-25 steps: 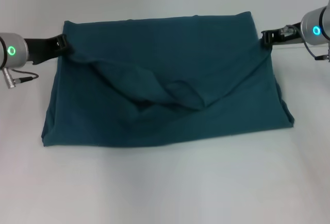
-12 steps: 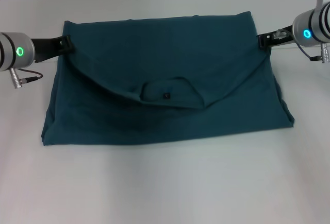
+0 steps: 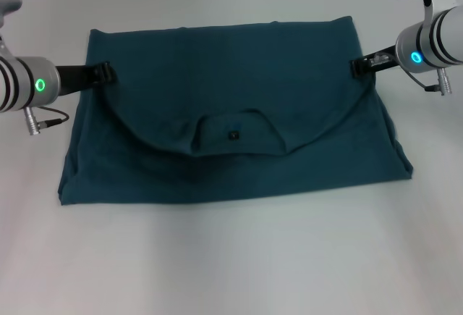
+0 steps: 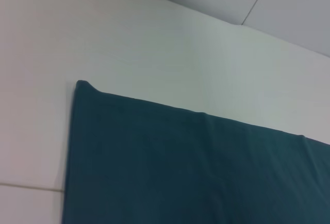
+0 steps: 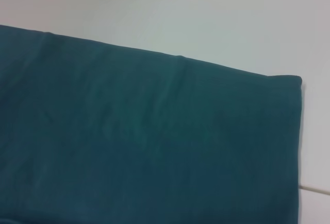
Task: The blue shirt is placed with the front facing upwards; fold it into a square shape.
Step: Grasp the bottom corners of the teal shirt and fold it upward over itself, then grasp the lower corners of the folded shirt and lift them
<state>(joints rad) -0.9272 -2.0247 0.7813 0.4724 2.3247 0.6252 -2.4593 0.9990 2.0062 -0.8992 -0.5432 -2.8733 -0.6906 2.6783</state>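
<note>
White table (image 3: 231, 264), blue shirt (image 3: 231, 163) folded, collar now flat (tool spread unclear), both tools edged inward.

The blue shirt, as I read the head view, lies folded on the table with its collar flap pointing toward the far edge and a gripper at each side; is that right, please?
Not quite. The head view shows the blue shirt folded on the table, but its collar flap points toward the near edge, not the far one. The left gripper and right gripper are indeed at its two sides.
</note>
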